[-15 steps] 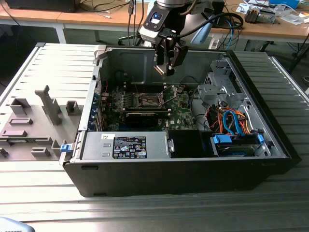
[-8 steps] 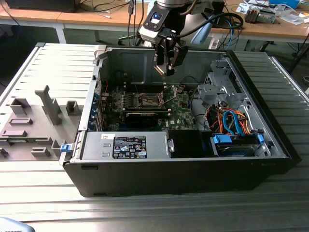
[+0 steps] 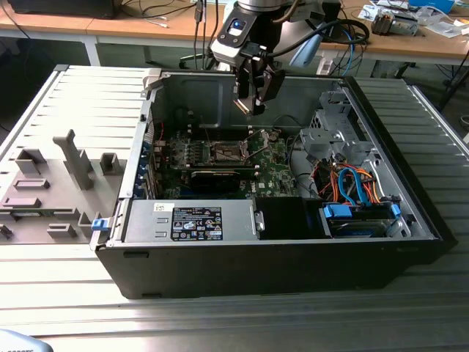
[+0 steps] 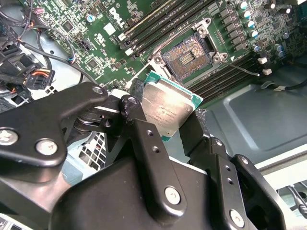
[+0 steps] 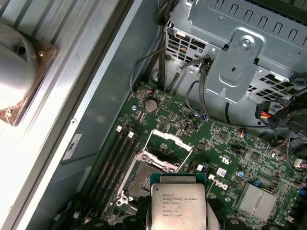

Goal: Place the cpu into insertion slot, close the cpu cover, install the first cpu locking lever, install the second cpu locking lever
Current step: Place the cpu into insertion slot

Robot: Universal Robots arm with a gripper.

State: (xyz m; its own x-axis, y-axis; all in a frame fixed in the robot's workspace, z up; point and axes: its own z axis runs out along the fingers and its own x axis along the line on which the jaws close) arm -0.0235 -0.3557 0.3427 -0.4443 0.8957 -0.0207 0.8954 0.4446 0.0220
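My gripper [image 3: 253, 105] hangs inside the open computer case [image 3: 278, 264], above the green motherboard [image 3: 275, 172]. It is shut on the cpu [image 4: 168, 108], a flat square chip with a silver-grey top, gripped by two opposite edges between the black fingers [image 4: 136, 115]. In the first wrist view the cpu [image 5: 178, 206] sits just short of the insertion slot [image 5: 143, 178], apart from it and above the board. The insertion slot [image 4: 189, 51] lies bare, its dark contact field showing. The cpu cover [image 5: 169, 148] stands swung open at the slot's far edge. A thin wire lever [image 4: 240, 67] sticks out beside the slot.
Black memory slots [image 4: 158, 21] flank the socket. A grey drive cage [image 3: 333, 132] and orange and blue cables [image 3: 352, 183] fill the case toward the exterior view's right. The power supply [image 3: 190, 220] lies along the near wall. Grey fixtures [image 3: 73, 158] stand on the table outside.
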